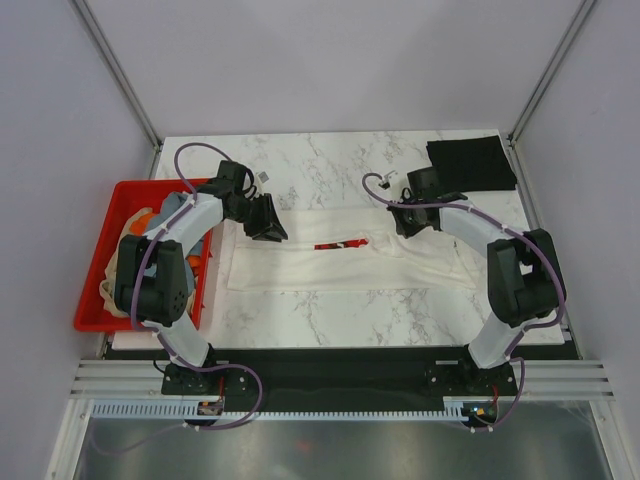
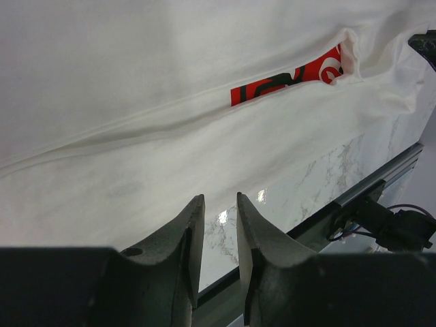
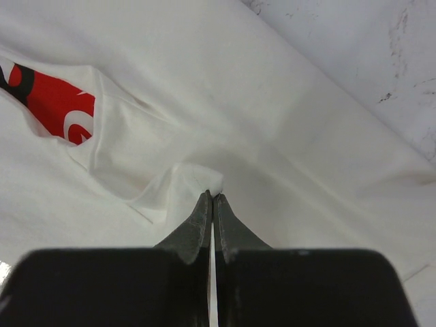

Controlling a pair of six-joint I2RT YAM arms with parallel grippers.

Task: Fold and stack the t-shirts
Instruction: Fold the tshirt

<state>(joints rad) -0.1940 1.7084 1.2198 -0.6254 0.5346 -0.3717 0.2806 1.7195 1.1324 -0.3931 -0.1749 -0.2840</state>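
right gripper (image 3: 212, 196) pressed tight, pinching a raised fold of the cream-white cloth t-shirt with red print (image 3: 286, 116) | left gripper (image 2: 220, 199) slightly parted, empty, by its hem | shirt spread on white marble table (image 1: 330, 160) | likely light, limp: pinch corners

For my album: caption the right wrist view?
Right gripper pinches a fold of the white shirt beside its red print.

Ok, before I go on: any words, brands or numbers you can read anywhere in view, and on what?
No text reads clearly in any view.
Red chest print on the cream-white t-shirt: black and white shapes, mostly folded under, no letters readable.
White tag in the top view: too small to read.
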